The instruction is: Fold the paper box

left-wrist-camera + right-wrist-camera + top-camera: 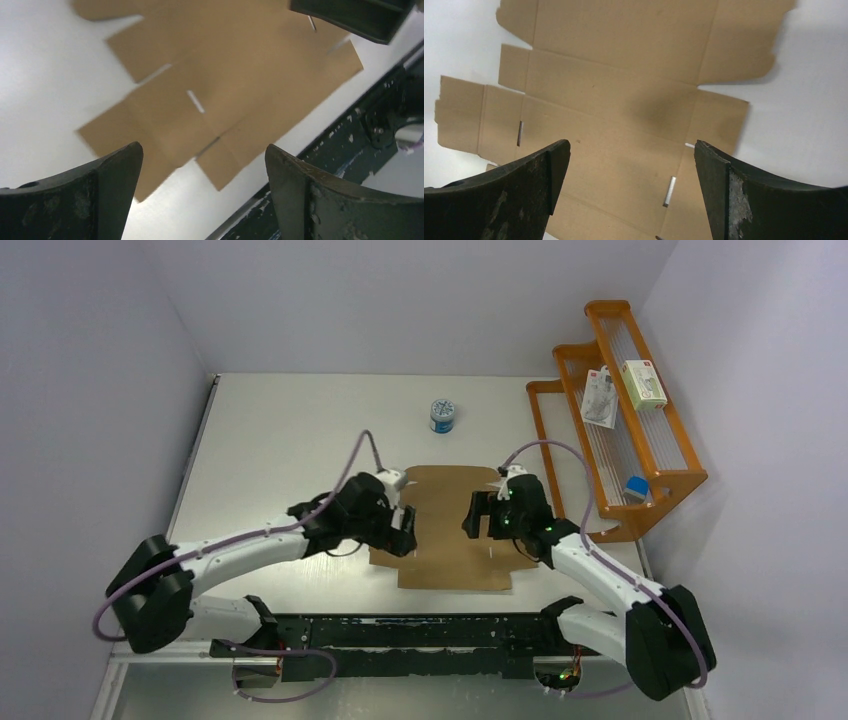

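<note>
The paper box (447, 530) is a flat brown die-cut sheet with flaps and slots, lying unfolded on the white table between the two arms. My left gripper (404, 528) hovers over the sheet's left edge, jaws wide open and empty; in its wrist view the sheet (220, 85) lies ahead, near the table's front rail. My right gripper (474, 515) hangs over the sheet's right part, also open and empty. From the right wrist, the sheet (624, 100) fills the space under the spread fingers (549, 170).
A blue-and-white round tin (443, 415) stands behind the sheet. An orange tiered rack (640, 460) at the right holds small white packages (643, 383) and a blue item (636, 486). A black rail (400, 635) runs along the table's front edge.
</note>
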Available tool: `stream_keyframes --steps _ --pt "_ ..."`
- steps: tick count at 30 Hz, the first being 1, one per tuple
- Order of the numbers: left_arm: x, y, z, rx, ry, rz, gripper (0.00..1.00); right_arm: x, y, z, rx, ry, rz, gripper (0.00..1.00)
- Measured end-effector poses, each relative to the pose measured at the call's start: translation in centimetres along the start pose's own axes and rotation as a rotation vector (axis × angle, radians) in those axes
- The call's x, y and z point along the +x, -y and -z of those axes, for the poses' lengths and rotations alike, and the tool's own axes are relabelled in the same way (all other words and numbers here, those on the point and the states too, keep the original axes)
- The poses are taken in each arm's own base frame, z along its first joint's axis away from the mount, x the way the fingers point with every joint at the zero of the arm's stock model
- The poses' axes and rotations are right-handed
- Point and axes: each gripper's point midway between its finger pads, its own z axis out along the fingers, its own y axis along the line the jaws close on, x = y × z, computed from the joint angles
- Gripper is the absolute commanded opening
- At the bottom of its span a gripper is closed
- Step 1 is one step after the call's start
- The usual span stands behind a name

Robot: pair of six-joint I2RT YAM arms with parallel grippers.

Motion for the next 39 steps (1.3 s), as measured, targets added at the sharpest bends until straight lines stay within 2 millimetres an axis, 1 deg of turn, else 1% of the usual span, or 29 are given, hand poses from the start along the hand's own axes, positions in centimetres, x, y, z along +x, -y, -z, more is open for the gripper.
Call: stream_keyframes --steps 3,5,7,10,12,17,19,22,23,26,28,29,30,31,32,33,35,37,39 --pt "2.3 2.1 -1.7 0.05 -0.073 -0.025 0.96 1.4 -0.6 -1.0 -0.006 -0.046 0.0 0.99" --pt "3.7 2.7 -2.8 0.065 -0.118 -0.026 0.96 2.0 -0.9 -1.5 -0.005 -0.068 -0.002 0.99" --pt "4.6 2.6 -3.4 0.059 -0.146 -0.017 0.96 2.7 -1.1 -2.0 -0.001 -0.092 -0.004 0.99" --pt "5.1 2.4 -3.8 0.048 -0.161 -0.003 0.96 3.6 -1.8 -2.5 -0.008 -0.119 0.002 0.98" --pt "5.4 2.1 -4.0 0.036 -0.17 0.002 0.96 3.6 -2.6 -2.8 -0.026 -0.112 0.009 0.98" --pt "6.2 0.1 -4.6 -0.059 -0.19 -0.002 0.96 4.1 -4.8 -3.2 -0.078 -0.107 0.028 0.97" --pt "6.3 -1.3 -4.7 -0.127 -0.191 -0.012 0.96 4.3 -5.7 -3.3 -0.105 -0.106 0.029 0.97" --pt "5.5 -3.2 -4.9 -0.22 -0.177 -0.027 0.96 4.6 -7.2 -3.3 -0.156 -0.106 0.035 0.98" --pt "5.0 -4.3 -4.9 -0.262 -0.169 -0.02 0.96 4.8 -7.8 -3.3 -0.177 -0.111 0.042 0.98" --pt "3.9 -7.3 -4.8 -0.353 -0.148 0.002 0.96 5.0 -8.6 -3.3 -0.213 -0.122 0.064 0.99" --pt "3.3 -8.8 -4.5 -0.397 -0.132 0.017 0.96 4.3 -8.9 -3.4 -0.231 -0.109 0.081 0.99" --pt "2.8 -9.5 -4.4 -0.421 -0.119 0.025 0.96 3.6 -8.9 -3.4 -0.234 -0.097 0.084 0.98" --pt "2.5 -9.8 -4.3 -0.434 -0.111 0.028 0.96 2.8 -8.8 -3.5 -0.233 -0.081 0.086 0.98" --pt "2.2 -10.0 -4.1 -0.441 -0.103 0.029 0.96 1.6 -8.6 -3.6 -0.229 -0.058 0.085 0.98" --pt "1.9 -9.9 -4.0 -0.439 -0.091 0.029 0.96 0.6 -8.8 -3.5 -0.235 -0.038 0.092 0.98" --pt "1.6 -9.6 -3.7 -0.433 -0.079 0.029 0.96 -1.2 -8.2 -3.6 -0.222 -0.001 0.083 0.97" --pt "0.7 -9.0 -3.1 -0.412 -0.048 0.034 0.96 -4.0 -7.7 -3.7 -0.207 0.06 0.081 0.96" --pt "-0.2 -8.1 -2.4 -0.38 -0.012 0.044 0.96 -6.0 -7.2 -4.1 -0.193 0.094 0.086 0.93" --pt "-1.0 -7.1 -1.7 -0.338 0.018 0.055 0.96 -7.3 -6.7 -5.2 -0.174 0.102 0.095 0.91"
